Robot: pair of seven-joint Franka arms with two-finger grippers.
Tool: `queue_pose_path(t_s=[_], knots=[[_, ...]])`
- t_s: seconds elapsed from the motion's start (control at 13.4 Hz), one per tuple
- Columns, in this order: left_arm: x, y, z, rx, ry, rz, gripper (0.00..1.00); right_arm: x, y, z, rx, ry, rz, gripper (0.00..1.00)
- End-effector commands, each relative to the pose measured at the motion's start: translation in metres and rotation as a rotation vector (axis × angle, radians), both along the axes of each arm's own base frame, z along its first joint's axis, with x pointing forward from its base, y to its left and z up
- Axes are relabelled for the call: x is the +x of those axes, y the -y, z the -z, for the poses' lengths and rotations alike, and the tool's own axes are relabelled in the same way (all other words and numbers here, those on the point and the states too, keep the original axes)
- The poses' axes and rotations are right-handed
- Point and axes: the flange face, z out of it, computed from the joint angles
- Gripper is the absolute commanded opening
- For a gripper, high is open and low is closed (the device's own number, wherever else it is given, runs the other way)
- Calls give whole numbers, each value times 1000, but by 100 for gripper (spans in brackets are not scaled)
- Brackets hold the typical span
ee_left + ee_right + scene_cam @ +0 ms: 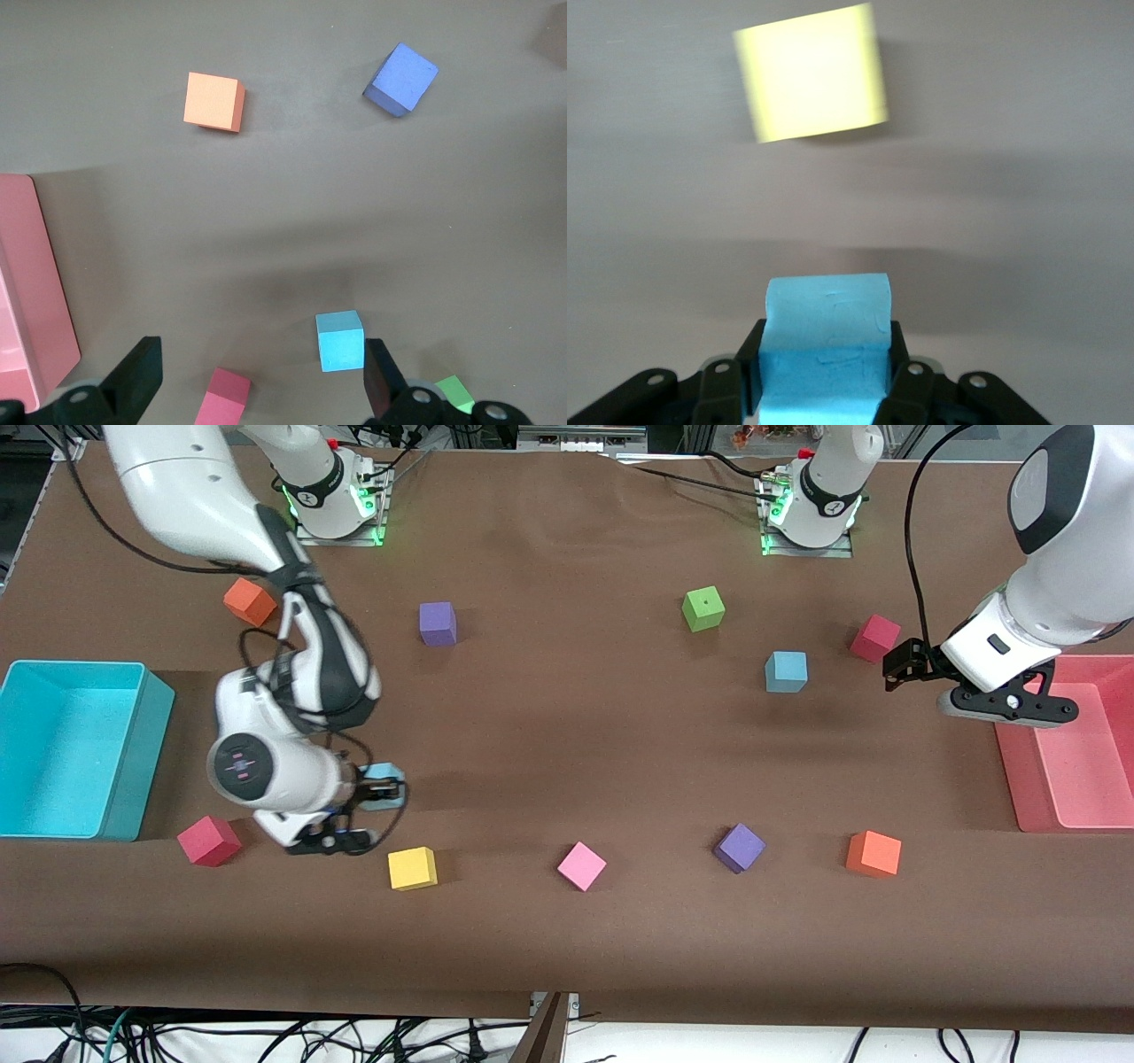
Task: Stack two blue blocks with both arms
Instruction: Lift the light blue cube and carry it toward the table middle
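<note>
- The brown table [567, 779] carries scattered foam cubes, with a turquoise bin [133, 779] at the right arm's end and a pink bin [1019, 779] at the left arm's end; both sit clear of the middle, so the stacking likely belongs on open cloth
- The right arm reaches from its base toward the front camera's side of the table, its right gripper [383, 790] low over the cloth near the turquoise bin, fingers pinched on one blue block [824, 345]; the right wrist view shows the foam squeezed between the pads, a firm hold fit for carrying
- The left arm hangs above the pink bin's edge, its left gripper [257, 381] spread wide and empty, apparently waiting or lining up for its own share
- The second blue block [786, 670] rests on the table toward the left arm's end, near a crimson cube [875, 638] and a green cube [703, 608]; in the left wrist view it lies just beside one open finger, so it looks like the intended base or next pick
- A yellow cube [413, 868] lies just beside the held block, nearer the front camera, close enough to be knocked by a careless lift
- Purple, orange, pink and red cubes lie about as distractors, mostly well apart from both blue ones
</note>
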Motion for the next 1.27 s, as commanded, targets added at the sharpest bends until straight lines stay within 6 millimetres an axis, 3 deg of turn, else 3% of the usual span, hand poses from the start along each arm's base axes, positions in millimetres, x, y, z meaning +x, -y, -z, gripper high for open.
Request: queue_pose_path(t_s=[0.0, 0.22, 0.45, 0.75, 0.97, 1.12, 1.2], knots=[[4, 1, -3, -16, 7, -5, 100, -24, -76, -9, -10, 14, 92, 31], [4, 1, -3, -16, 5, -4, 100, -70, -171, -5, 11, 62, 142, 31], [4, 0, -2, -16, 4, -5, 100, -105, -223, 6, 29, 81, 174, 33], [4, -1, 0, -18, 1, -7, 100, -141, -268, 31, 35, 82, 183, 33], [6, 0, 4, -29, -10, 1, 100, -159, -285, 63, 28, 74, 168, 33], [7, -1, 12, -29, -25, 1, 100, -164, -289, 74, 25, 69, 161, 41], [8, 0, 11, -29, -24, 2, 100, -165, -289, 76, 23, 67, 157, 51]])
